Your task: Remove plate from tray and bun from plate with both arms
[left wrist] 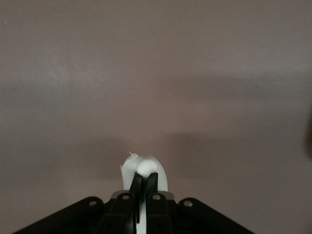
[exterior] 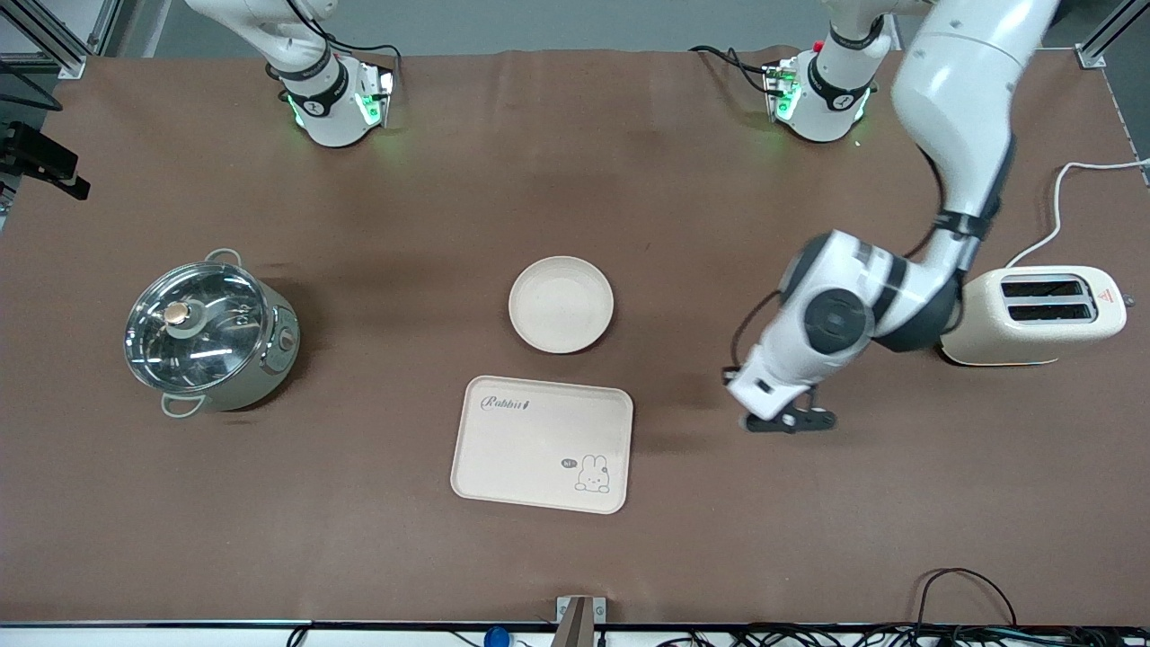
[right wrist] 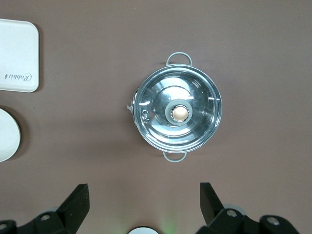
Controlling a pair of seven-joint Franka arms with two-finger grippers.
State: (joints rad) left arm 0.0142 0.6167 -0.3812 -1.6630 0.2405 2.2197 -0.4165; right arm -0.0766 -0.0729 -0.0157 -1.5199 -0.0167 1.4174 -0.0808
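Observation:
The round cream plate (exterior: 561, 304) lies on the brown table, just farther from the front camera than the rabbit tray (exterior: 542, 444); its edge also shows in the right wrist view (right wrist: 7, 134). My left gripper (exterior: 791, 419) hangs low over bare table between the tray and the toaster. In the left wrist view it (left wrist: 145, 176) is shut on a small white rounded piece, the bun (left wrist: 146, 165). My right gripper (right wrist: 144, 192) is open and empty, high above the table near the lidded pot; it shows at the far left edge of the front view.
A steel pot with a glass lid (exterior: 208, 331) stands toward the right arm's end, also in the right wrist view (right wrist: 178, 113). A cream toaster (exterior: 1033, 314) with its cord stands toward the left arm's end. The tray's corner shows in the right wrist view (right wrist: 17, 55).

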